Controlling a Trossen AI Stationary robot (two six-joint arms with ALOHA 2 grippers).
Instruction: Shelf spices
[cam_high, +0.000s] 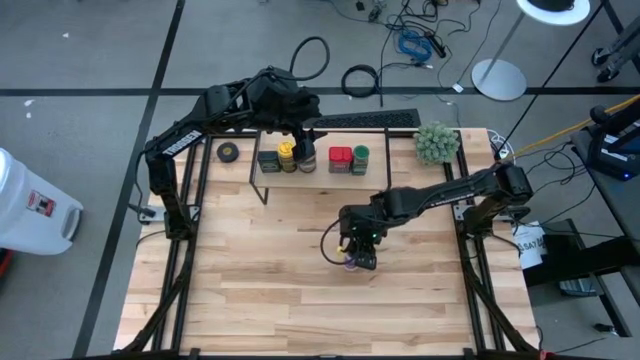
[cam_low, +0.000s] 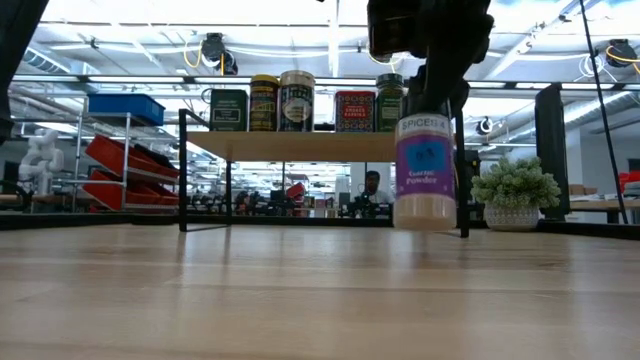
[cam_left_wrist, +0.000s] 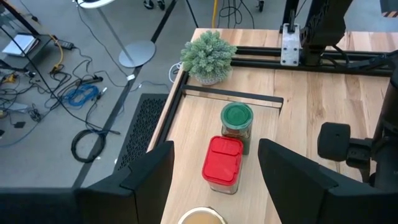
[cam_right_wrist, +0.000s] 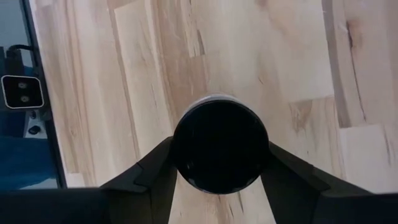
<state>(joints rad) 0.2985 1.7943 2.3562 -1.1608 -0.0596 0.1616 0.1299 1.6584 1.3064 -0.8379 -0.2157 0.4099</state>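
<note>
The shelf (cam_high: 312, 176) stands at the table's far side. On its wooden top stand a dark tin (cam_low: 228, 110), a yellow-lidded jar (cam_low: 264, 102), a tan-lidded jar (cam_low: 297, 100), a red tin (cam_left_wrist: 222, 160) and a green-lidded jar (cam_left_wrist: 237, 119). My left gripper (cam_left_wrist: 216, 148) hovers open above the shelf, over the tan-lidded jar, touching nothing. Nearer the table's middle, my right gripper (cam_high: 358, 250) is shut on a spice jar (cam_low: 424, 170) with a purple-blue label. Its lid (cam_right_wrist: 221, 152) looks dark in the right wrist view. My right gripper pinches the jar at its lid end, one finger (cam_right_wrist: 155, 168) on each side of the round lid's rim (cam_right_wrist: 181, 155). The fingers come from above, slanting down. The jar hangs upright below them, its bottom (cam_low: 424, 222) a little clear of the table.
A fuzzy green plant ball (cam_high: 436, 142) sits at the far right corner, and a black tape roll (cam_high: 228, 152) lies left of the shelf. Bare wooden tabletop (cam_high: 280, 300) stretches across the near half. Black frame rails (cam_high: 478, 270) run along both sides.
</note>
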